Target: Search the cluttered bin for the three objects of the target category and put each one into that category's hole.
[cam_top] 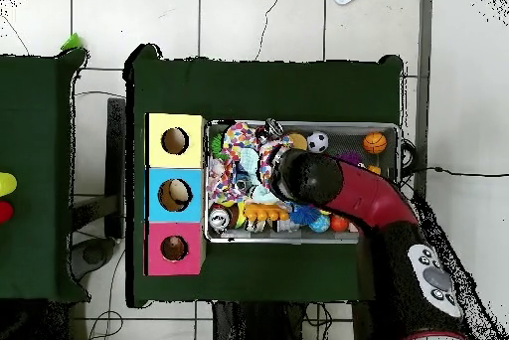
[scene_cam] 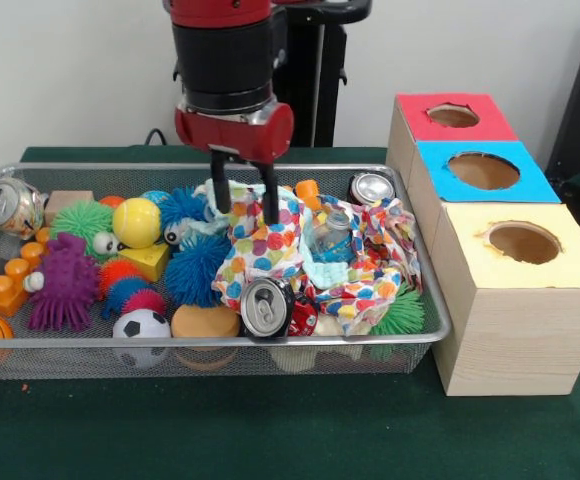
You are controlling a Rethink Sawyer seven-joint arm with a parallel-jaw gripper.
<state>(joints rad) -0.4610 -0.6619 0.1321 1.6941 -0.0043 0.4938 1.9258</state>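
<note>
Green tabletop (scene_cam: 270,430) up front, then wire bin (scene_cam: 210,345) with soda can (scene_cam: 266,306) at its near edge beside soccer ball (scene_cam: 141,324). Another can (scene_cam: 12,207) far-left corner, third can (scene_cam: 371,187) far right. Gripper (scene_cam: 242,203) fingers apart, empty, over polka-dot cloth (scene_cam: 270,245). Yellow-top box (scene_cam: 523,243) right of bin.

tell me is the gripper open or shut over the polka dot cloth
Open. In the front view the gripper shows two black fingers with a clear gap, empty, just above the dotted cloth.
</note>
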